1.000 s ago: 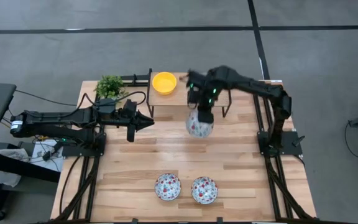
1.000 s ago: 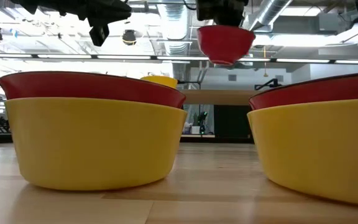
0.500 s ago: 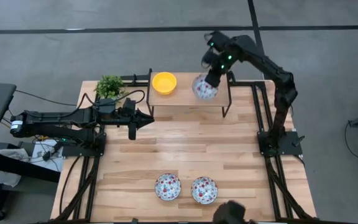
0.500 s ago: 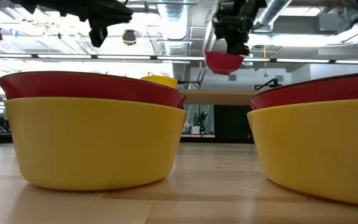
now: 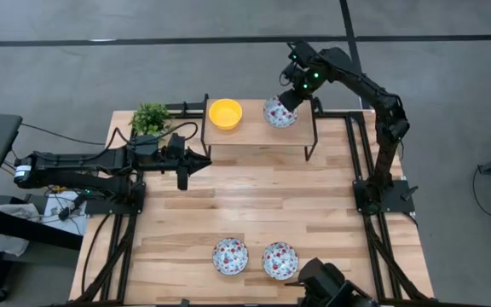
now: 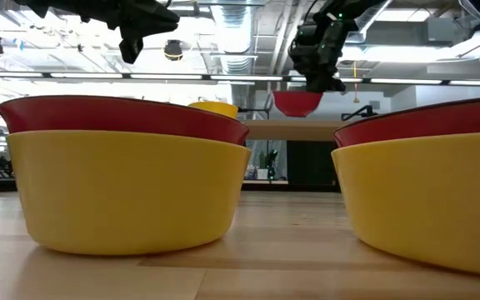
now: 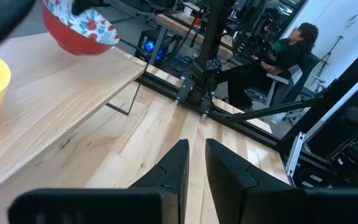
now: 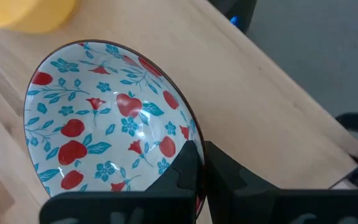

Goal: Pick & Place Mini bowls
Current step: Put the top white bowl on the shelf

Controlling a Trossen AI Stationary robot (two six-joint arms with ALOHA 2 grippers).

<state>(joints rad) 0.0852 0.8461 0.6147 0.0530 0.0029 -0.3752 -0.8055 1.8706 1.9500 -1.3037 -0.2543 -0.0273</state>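
Above the shelf [image 5: 254,135], right fingers [image 5: 291,95] pinch a floral bowl [image 5: 278,112]; left fingers [image 5: 201,164] nearly closed

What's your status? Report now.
Right gripper shut on floral bowl over raised shelf, beside yellow bowl. Left gripper idle. Nothing blocking.

This looks like a robotics lab or an industrial workshop. A butcher-block bench [image 5: 254,205] stands on a bare grey concrete floor [image 5: 101,68] marked with dark lines, and two dark robot arms are bolted to black metal frames at its sides. Cables [image 5: 66,136] trail off the bench edge. The low view shows an open ceiling with exposed ducts and pipes [image 6: 240,33]. Beyond the bench, a person [image 7: 284,53] sits among desks, stands and equipment.
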